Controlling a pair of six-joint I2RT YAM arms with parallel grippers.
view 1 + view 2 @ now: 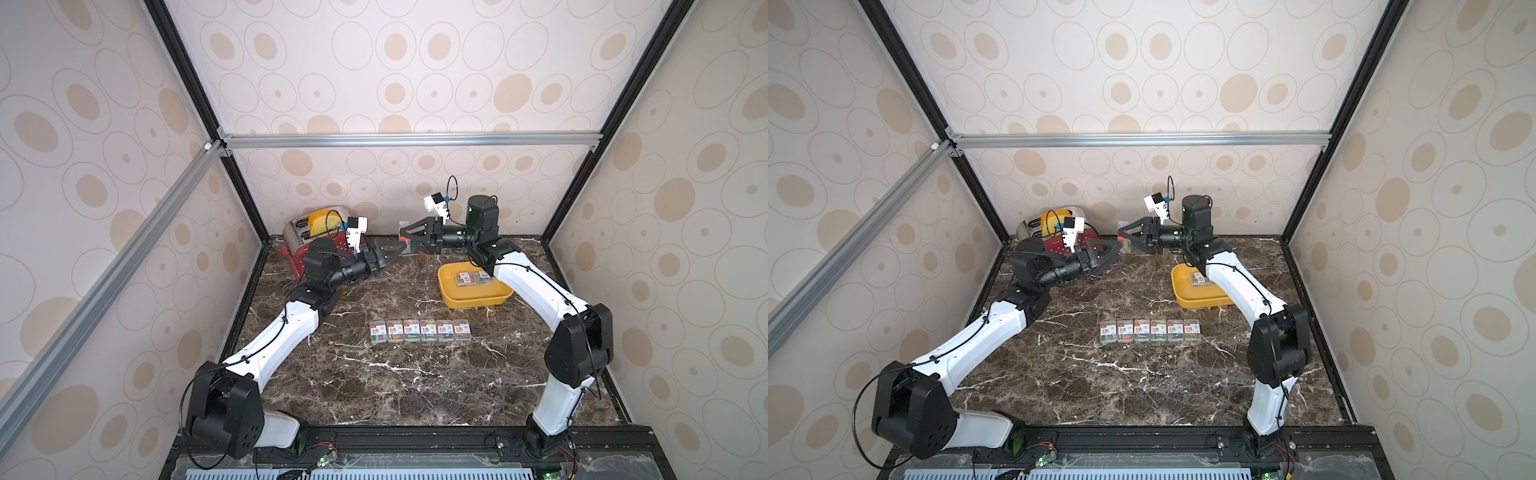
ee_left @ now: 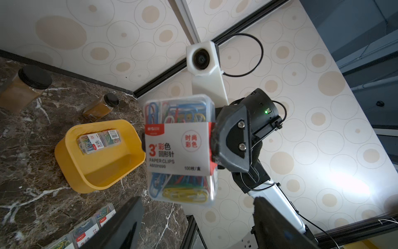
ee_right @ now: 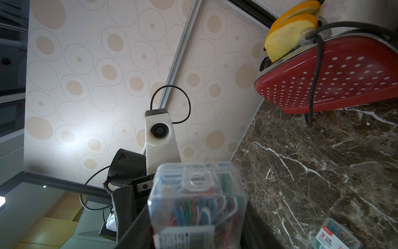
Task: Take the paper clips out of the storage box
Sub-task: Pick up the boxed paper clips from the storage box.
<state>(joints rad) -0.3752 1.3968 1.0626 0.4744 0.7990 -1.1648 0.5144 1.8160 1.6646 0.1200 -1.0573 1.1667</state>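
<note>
My right gripper is shut on a clear case of paper clips and holds it in the air over the back middle of the table. The same case fills the lower middle of the right wrist view. My left gripper faces it from the left, open, its fingertips level with the case's near end and apart from it. The yellow storage box stands at the right, below the right arm, with two clip cases lying inside. Several more cases lie in a row on the table's middle.
A red dotted toaster with yellow slices in its slots stands at the back left, just behind the left arm. Two brown black-capped bottles stand at the back near the box. Frame posts and walls close in all sides.
</note>
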